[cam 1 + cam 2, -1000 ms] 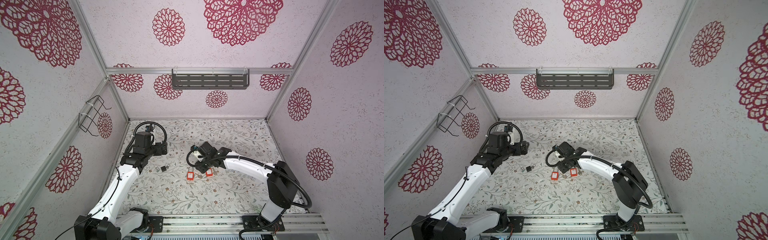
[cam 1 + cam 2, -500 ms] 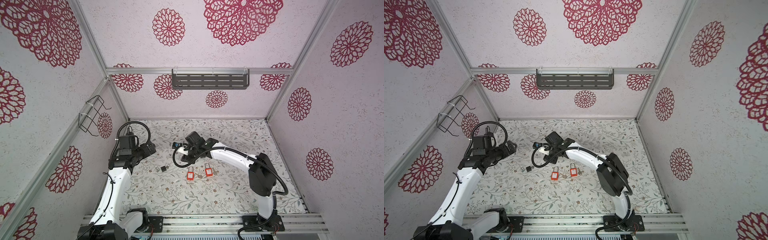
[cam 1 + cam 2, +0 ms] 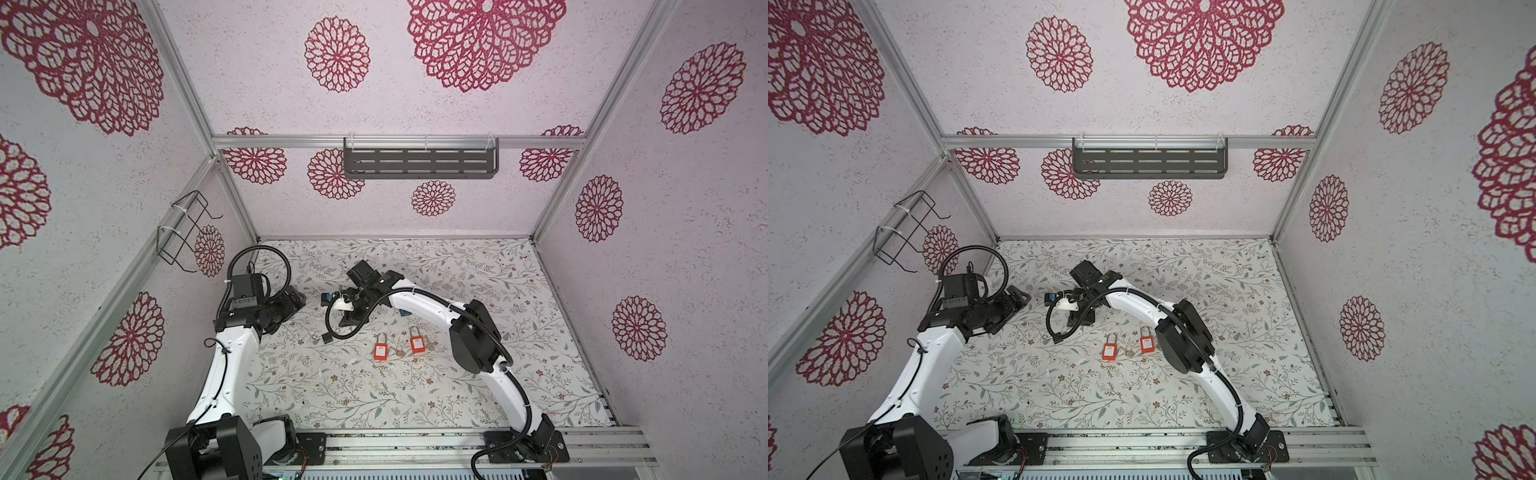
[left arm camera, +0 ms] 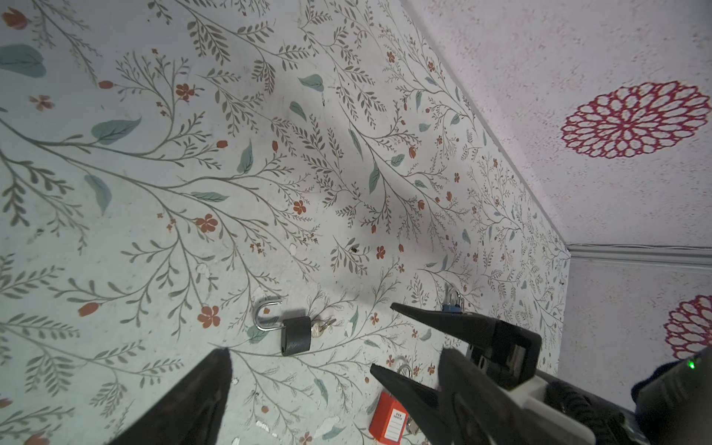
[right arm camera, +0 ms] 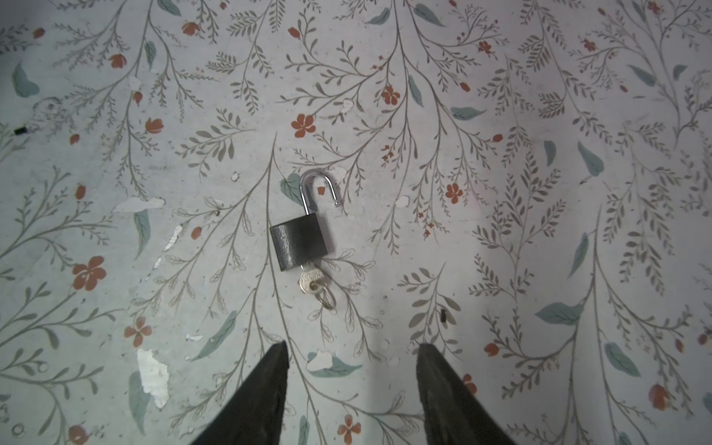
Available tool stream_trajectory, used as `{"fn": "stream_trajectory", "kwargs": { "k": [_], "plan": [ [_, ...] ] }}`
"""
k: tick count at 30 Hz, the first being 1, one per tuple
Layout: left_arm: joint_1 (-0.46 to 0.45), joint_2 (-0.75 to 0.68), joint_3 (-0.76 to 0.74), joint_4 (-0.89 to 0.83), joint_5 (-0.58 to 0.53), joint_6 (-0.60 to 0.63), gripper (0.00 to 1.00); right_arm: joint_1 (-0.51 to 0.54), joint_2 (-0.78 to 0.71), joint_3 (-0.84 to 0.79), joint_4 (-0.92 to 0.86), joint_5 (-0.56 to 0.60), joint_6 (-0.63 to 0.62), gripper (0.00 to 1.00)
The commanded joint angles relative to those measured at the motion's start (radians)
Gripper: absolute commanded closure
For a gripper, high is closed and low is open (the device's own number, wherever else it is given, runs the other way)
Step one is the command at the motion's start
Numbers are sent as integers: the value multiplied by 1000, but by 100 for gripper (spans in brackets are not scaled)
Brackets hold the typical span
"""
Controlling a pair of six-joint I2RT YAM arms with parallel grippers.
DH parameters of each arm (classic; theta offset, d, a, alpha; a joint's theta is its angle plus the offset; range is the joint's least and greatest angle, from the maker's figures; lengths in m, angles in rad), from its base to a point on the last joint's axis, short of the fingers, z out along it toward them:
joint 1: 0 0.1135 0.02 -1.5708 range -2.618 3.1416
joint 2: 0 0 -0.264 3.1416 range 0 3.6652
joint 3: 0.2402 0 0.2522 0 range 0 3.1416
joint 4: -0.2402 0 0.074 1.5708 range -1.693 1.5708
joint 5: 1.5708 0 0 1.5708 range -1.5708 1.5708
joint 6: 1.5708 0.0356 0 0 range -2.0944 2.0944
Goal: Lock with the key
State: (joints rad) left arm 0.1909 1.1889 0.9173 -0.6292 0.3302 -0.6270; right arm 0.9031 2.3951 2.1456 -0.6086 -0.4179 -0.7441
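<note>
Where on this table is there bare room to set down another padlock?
Free: the wide stretch between the right arm and the right wall, and the near strip between the orange padlocks and the rail. Crowded: the middle, with the left gripper and right gripper close by the black padlock.

Overhead stereo; wrist views near padlock (image 4: 296, 334)

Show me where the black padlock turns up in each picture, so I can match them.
Both top views: black padlock lies on the floral mat, left of centre.
Left wrist: padlock on the mat beyond the left fingers.
Right wrist: padlock mid-picture, beyond the open right fingers.
Shared landmark: the nearer red padlock, absent from the right wrist view.
</note>
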Motion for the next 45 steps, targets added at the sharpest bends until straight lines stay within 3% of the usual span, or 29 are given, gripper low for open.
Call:
{"fn": "stream_trajectory", "kwargs": {
  "k": [1,8,17,30,36,45],
  "plan": [
    [9,19,-19,33,21,-10,14,14,26,58,-44,-71,-9,38],
    [11,50,-17,34,36,-4,16,39,102,135,-17,-69,73,28],
    [35,71,-12,-33,-12,-7,14,65,160,171,-27,-33,79,27],
    [111,127,-25,-45,65,-29,14,75,194,172,-45,-40,49,30],
    [116,115,-31,-47,66,-18,16,76,208,171,-50,-65,50,34],
    [119,108,-44,-45,73,-18,16,82,198,161,-79,-111,53,51]
  ]
}}
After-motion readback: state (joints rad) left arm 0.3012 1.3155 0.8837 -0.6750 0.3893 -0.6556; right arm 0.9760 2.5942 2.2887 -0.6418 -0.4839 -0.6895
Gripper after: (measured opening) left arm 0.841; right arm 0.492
